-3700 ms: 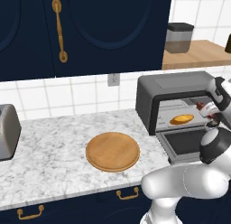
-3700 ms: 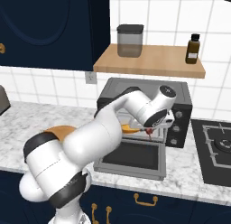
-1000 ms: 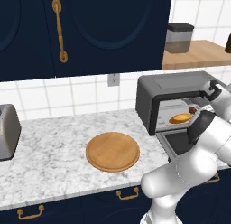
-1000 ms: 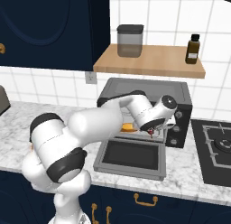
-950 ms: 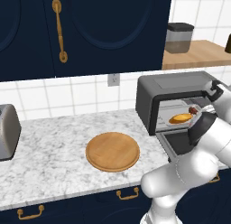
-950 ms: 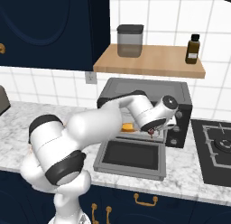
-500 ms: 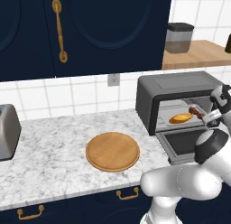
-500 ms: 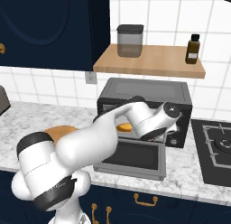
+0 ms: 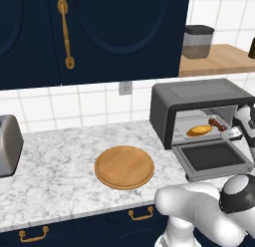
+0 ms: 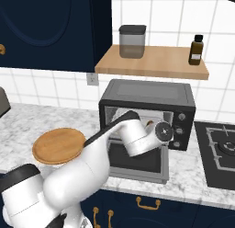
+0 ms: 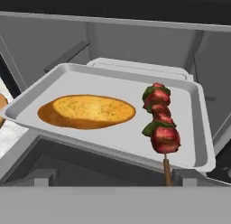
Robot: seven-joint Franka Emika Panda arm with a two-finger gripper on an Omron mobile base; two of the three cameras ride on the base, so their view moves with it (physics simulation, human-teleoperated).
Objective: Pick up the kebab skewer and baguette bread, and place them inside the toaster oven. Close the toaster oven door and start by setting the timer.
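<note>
On the grey tray (image 11: 189,105) at the centre of the hand view lie both foods: kebab skewer (image 11: 160,123) at centre right, stick end toward the bottom edge; baguette bread (image 11: 86,111) at centre left, apart from it. Tray sits inside the toaster oven (image 9: 199,99), whose grey walls close the top and sides of that view. Left base view, right of centre: same pair, bread (image 9: 199,130) orange, skewer just to its right, both within the cavity.

Toaster oven door (image 9: 215,159) lies dropped flat in front of the cavity, lower right of the left base view. In the right base view the arm covers most of the opening; knobs (image 10: 179,123) show on the oven's right face. Wooden plate (image 9: 124,167) at lower centre carries nothing.

Gripper (image 9: 233,135) at the right edge of the left base view, by the oven mouth. Jaws stand wide, holding nothing.

Judgement: loading appears done; the step in hand is clearing the hand from the oven. Next move calls for getting under or behind the door's outer edge, swinging it up shut, then turning the timer knob. Which knob is the timer, cannot tell.
</note>
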